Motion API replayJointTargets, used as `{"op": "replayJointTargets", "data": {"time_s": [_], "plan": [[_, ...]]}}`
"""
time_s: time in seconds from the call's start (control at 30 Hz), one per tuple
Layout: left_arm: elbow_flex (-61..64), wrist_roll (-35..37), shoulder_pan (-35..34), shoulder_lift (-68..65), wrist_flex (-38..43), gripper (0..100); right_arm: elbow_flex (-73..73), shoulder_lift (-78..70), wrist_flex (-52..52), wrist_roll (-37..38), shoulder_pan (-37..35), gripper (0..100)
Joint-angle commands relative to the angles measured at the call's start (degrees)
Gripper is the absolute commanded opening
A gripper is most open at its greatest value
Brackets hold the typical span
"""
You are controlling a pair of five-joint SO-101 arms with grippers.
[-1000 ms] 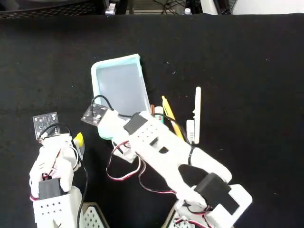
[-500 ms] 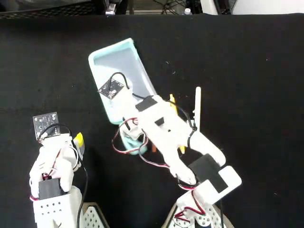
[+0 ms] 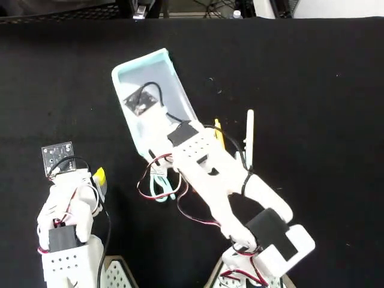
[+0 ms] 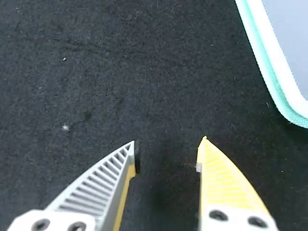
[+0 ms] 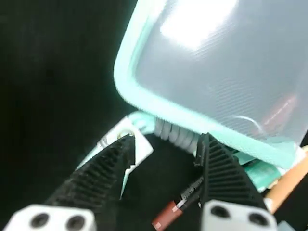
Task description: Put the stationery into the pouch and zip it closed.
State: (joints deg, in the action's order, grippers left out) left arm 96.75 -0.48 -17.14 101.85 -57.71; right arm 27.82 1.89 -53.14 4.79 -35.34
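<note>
Hovering low over the black counter (image 3: 312,78), the left gripper (image 4: 166,144) has its fingers apart, one grey-white (image 4: 103,180) and one yellow (image 4: 224,178), with nothing between them but bare cloth. From the left wrist view a corner of the pouch (image 4: 272,74) shows off to one side, well apart from those fingertips. In the high view the left arm (image 3: 66,222) sits at the near left of the counter, clear of the pouch.

The pouch (image 3: 150,72) is a translucent case with a mint-green rim. It lies flat and at a slant, left of the counter's middle. The right arm (image 3: 216,180) stretches diagonally from the near edge, and its front end overlaps the pouch's near half.

In the right wrist view, the right gripper (image 5: 163,142) stands with its black fingers (image 5: 219,168) spread wide, gripping nothing. The rounded green edge of the pouch (image 5: 216,72) lies just ahead of the tips. A small white piece (image 5: 137,139), too unclear to name, lies beside one fingertip at the pouch's rim. A small black thing with a reddish-brown end (image 5: 175,209) lies on the counter between the fingers, outside the pouch.

In the high view, a yellow pen (image 3: 219,133) and a white pen (image 3: 249,135) lie on the counter just beside the right arm, right of the pouch and not inside it.
</note>
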Motion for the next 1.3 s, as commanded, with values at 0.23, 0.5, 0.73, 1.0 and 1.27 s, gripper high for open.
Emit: {"op": "replayJointTargets", "data": {"time_s": [0.23, 0.5, 0.73, 1.0, 1.27], "plan": [[0.66, 0.79, -0.04, -0.18, 1.05, 22, -2.42, -9.8, 3.25, -3.6, -1.49, 22.9], [0.66, 0.7, -0.04, -0.18, 1.14, 22, -2.07, -10.59, -8.0, -3.08, -2.11, 22.9], [0.66, 0.7, -0.04, -0.18, 1.05, 22, -1.71, -3.56, -15.38, 1.85, -2.37, 22.9], [0.66, 0.7, -0.04, -0.18, 1.23, 22, 2.77, 5.49, -18.46, 4.04, -2.02, 22.9], [0.66, 0.62, -0.04, -0.18, 0.97, 22, 4.44, 6.9, -6.15, 23.12, -2.2, 22.9]]}}
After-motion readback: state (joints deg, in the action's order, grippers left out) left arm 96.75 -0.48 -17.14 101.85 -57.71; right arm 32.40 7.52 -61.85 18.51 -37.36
